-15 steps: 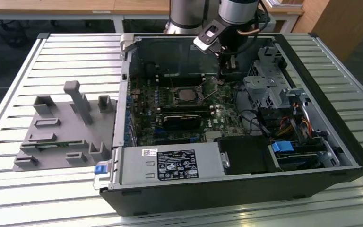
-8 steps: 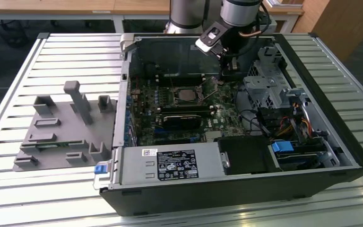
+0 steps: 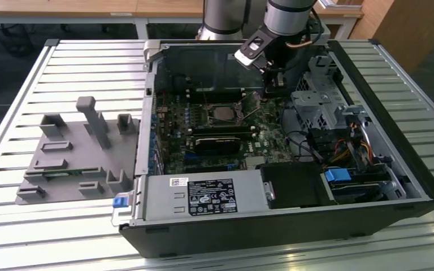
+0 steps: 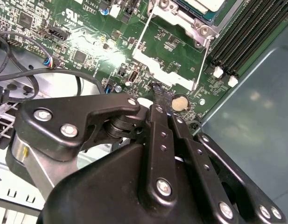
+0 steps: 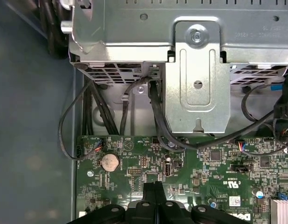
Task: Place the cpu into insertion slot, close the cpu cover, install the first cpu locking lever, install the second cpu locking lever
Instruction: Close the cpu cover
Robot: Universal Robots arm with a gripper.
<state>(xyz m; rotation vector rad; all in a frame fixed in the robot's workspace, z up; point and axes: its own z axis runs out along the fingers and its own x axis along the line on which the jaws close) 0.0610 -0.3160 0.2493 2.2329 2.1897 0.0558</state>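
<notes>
Silver cover [image 4: 158,70] looks open, hand [image 4: 158,93] pinched shut w/ nothing seen in it by cover's edge; a slip could jab board [image 4: 87,42], e.g. coin cell [image 4: 179,101] beside.

Got a slatted silver worktop [image 3: 89,62] carrying an open black PC case [image 3: 277,228], with a grey moulded jig [image 3: 74,152] beside it on the exterior view's left.
</notes>
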